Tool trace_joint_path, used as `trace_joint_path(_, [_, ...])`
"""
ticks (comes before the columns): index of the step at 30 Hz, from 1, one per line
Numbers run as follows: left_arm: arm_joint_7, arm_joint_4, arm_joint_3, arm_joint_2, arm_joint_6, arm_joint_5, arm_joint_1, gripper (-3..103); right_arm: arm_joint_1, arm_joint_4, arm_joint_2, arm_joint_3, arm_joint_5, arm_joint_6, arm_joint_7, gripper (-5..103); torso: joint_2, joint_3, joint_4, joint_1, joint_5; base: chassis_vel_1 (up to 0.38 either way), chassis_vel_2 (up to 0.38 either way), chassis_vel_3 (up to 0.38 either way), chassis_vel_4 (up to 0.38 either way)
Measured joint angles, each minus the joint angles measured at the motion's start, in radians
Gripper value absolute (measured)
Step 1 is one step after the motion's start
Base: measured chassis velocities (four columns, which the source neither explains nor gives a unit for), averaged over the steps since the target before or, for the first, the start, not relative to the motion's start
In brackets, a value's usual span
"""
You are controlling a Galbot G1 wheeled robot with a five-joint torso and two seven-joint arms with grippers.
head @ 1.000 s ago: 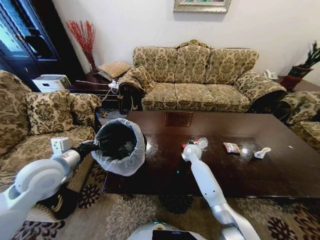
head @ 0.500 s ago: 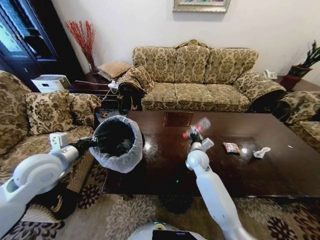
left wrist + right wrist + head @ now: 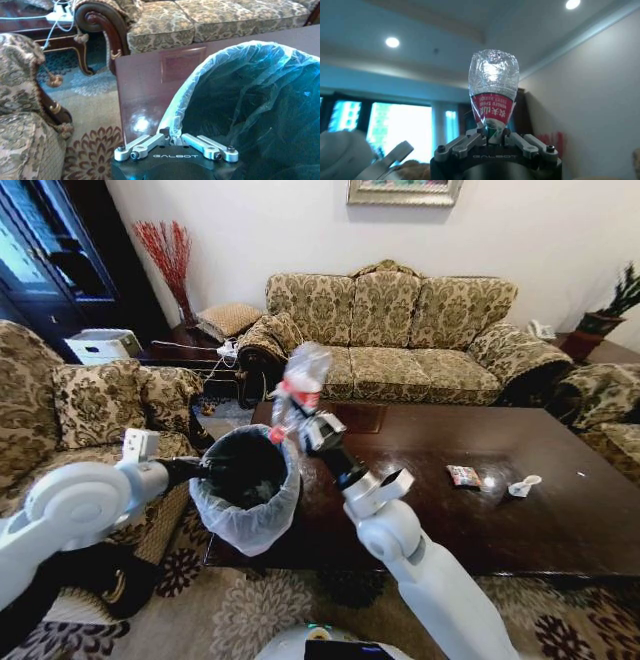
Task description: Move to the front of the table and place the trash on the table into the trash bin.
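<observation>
- The right arm is raised from the lower right of the head view, angled up and left, wrist tilted so the right gripper [image 3: 300, 423] points upward just above the bin's [image 3: 243, 520] far rim.
- The bottle [image 3: 298, 387] is pinched at its lower end by the right fingers [image 3: 470, 144]; its body sticks up past the fingertips, red label just above them, crushed clear end on top.
- In the right wrist view the bottle [image 3: 493, 93] is seen against the ceiling, standing nearly in line with the gripper [image 3: 493, 139].
- The left arm is stretched from the lower left toward the bin; the left gripper [image 3: 172, 141] is closed on the bag-lined rim [image 3: 187, 97], fingers [image 3: 145, 144] pressed together over the plastic edge.
- The bin is held at the table's [image 3: 480, 520] near left corner, tilted slightly, mouth open upward, dark inside.
- More trash is left on the table to the right: a wrapper [image 3: 463, 475] and a white cup piece [image 3: 522, 485], well apart from both grippers.
</observation>
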Motion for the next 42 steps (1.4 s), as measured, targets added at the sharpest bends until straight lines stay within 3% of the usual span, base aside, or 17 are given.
trace_joint_path(7, [-0.008,-0.025,0.006,-0.008,-0.021,0.004,0.01,0,-0.035,-0.013,-0.022,-0.053,-0.056,0.004,0.004,8,0.0,0.0,0.0002,0.0,-0.0006,0.0,0.0,0.0,0.0])
trace_joint_path(8, [-0.011,-0.027,0.011,-0.007,-0.025,0.008,0.014,0,-0.038,-0.013,-0.025,-0.06,-0.053,0.001,0.006,18,0.0,0.0,0.0002,0.0,-0.0006,0.0,0.0,0.0,0.0])
trace_joint_path(10, [-0.011,-0.028,0.014,-0.006,-0.027,0.01,0.015,0,-0.039,-0.014,-0.026,-0.061,-0.052,0.001,0.006,18,0.0,0.0,0.0002,0.0,-0.0006,0.0,0.0,0.0,0.0])
trace_joint_path(12, [-0.011,-0.03,0.021,-0.002,-0.032,0.013,0.014,0,-0.039,-0.02,-0.027,-0.061,-0.053,0.006,0.006,34,0.0,0.0,0.0001,0.0,-0.0004,0.0,0.0,0.0,0.0])
trace_joint_path(16, [-0.006,-0.026,0.024,-0.007,-0.036,0.019,0.014,0,-0.039,-0.02,-0.034,-0.056,-0.042,0.013,0.01,34,0.0,0.0,0.0002,0.0,-0.0003,0.0,0.0,0.0,0.0])
trace_joint_path(17, [-0.005,-0.026,0.025,-0.012,-0.037,0.022,0.014,0,-0.042,-0.019,-0.037,-0.053,-0.04,0.015,0.01,51,0.0,0.0,0.0002,0.0,-0.0002,0.0,0.0,0.0,0.0])
trace_joint_path(19, [-0.001,-0.026,0.028,-0.021,-0.039,0.031,0.016,0,-0.048,-0.017,-0.04,-0.051,-0.032,0.017,0.01,51,0.0,0.0,0.0002,0.0,-0.0003,0.0,0.0,0.0,0.0])
trace_joint_path(22, [0.002,-0.027,0.028,-0.036,-0.042,0.037,0.017,0,-0.058,-0.015,-0.04,-0.049,-0.024,0.024,0.014,73,0.0,0.0,0.0002,0.0,-0.0003,0.0,0.0,0.0,0.0])
trace_joint_path(25, [0.003,-0.029,0.024,-0.042,-0.042,0.037,0.017,0,-0.063,-0.015,-0.036,-0.047,-0.025,0.028,0.013,73,0.0,0.0,0.0002,0.0,-0.0005,0.0,0.0,0.0,0.0])
trace_joint_path(26, [0.003,-0.031,0.022,-0.046,-0.042,0.038,0.016,0,-0.068,-0.015,-0.032,-0.046,-0.027,0.03,0.013,84,0.0,0.0,0.0002,0.0,-0.0005,0.0,0.0,0.0,0.0])
trace_joint_path(28, [0.003,-0.035,0.02,-0.052,-0.042,0.038,0.016,0,-0.074,-0.015,-0.028,-0.046,-0.039,0.038,0.014,94,0.0,0.0,0.0001,0.0,-0.0005,0.0,0.0,0.0,0.0])
trace_joint_path(31, [0.003,-0.037,0.019,-0.059,-0.042,0.038,0.017,0,-0.081,-0.011,-0.024,-0.044,-0.044,0.046,0.028,94,0.0,0.0,0.0002,0.0,-0.0004,0.0,0.0,0.0,0.0])
trace_joint_path(32, [0.001,-0.038,0.016,-0.067,-0.042,0.038,0.02,0,-0.097,0.006,-0.014,-0.019,-0.045,0.05,0.065,99,0.0,0.0,0.0002,0.0,-0.0004,0.0,0.0,0.0,0.0])
trace_joint_path(34, [0.0,-0.038,0.014,-0.07,-0.042,0.038,0.022,0,-0.105,0.012,-0.011,-0.007,-0.045,0.054,0.082,99,0.0,0.0,0.0002,0.0,-0.0005,0.0,0.0,0.0,0.0])
trace_joint_path(37, [-0.016,-0.029,-0.009,-0.091,-0.026,0.035,0.031,0,-0.184,0.018,-0.001,0.103,-0.078,0.086,0.207,100,0.0,0.0,0.0004,0.0,-0.0004,0.0,0.0,0.0,0.0])
trace_joint_path(39, [-0.025,-0.022,-0.015,-0.098,-0.024,0.034,0.032,0,-0.221,0.011,-0.001,0.15,-0.098,0.086,0.234,100,0.0,0.0,0.0003,0.0,-0.0003,0.0,0.0,0.0,0.0])
trace_joint_path(42, [-0.042,0.003,-0.016,-0.12,-0.035,0.041,0.022,0,-0.359,-0.005,0.003,0.299,-0.101,0.013,0.286,100,0.0,0.0,0.0,0.0,-0.0002,0.0,0.0,0.0,0.0])
